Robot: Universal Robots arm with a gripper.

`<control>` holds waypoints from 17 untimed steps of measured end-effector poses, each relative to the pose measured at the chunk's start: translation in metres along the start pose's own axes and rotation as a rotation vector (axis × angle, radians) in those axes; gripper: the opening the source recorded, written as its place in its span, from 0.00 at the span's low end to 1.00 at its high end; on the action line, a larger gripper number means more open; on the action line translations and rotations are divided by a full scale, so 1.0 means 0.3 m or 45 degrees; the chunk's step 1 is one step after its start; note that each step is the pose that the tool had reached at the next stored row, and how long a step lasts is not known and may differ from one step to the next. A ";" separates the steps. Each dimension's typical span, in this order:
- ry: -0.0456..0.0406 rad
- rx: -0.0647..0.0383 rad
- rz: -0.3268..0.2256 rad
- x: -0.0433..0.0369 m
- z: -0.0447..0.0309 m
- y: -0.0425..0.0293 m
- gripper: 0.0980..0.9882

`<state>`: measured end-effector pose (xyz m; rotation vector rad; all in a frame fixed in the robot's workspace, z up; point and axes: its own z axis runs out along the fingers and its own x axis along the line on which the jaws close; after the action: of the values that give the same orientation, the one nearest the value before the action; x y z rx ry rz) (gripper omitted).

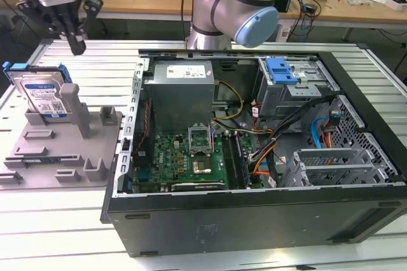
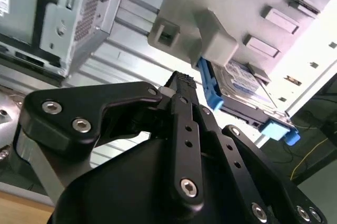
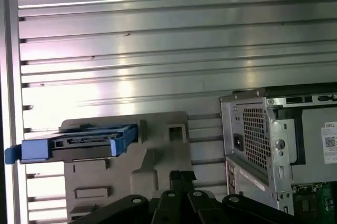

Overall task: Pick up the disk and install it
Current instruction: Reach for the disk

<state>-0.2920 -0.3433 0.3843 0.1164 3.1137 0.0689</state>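
Disk (image 1: pixel 43 93) stands on edge in the gray holder (image 1: pixel 70 156), with the open PC case (image 1: pixel 254 220) just beside it. Gripper (image 1: pixel 77 47) hangs above the disk, not touching it, fingers (image 3: pixel 176 181) pressed together and empty.

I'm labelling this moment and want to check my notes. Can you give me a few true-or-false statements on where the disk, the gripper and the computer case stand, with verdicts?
1. The silver hard drive in its bright blue plastic carrier stands on edge in the grey plastic holder. True.
2. The black gripper is clamped on the drive. False: it is apart from the drive, with its fingers together on nothing.
3. The black computer case lies open, with its green motherboard showing. True.
4. The holder sits on the exterior view's right of the case. False: it sits on the exterior view's left of the case.
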 end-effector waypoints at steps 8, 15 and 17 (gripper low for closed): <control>0.000 0.000 0.000 0.133 0.007 0.049 0.01; 0.000 0.000 0.000 0.230 0.009 0.073 0.01; 0.000 0.000 0.000 0.231 0.009 0.073 0.01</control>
<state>-0.3594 -0.3161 0.3809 0.1166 3.1136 0.0689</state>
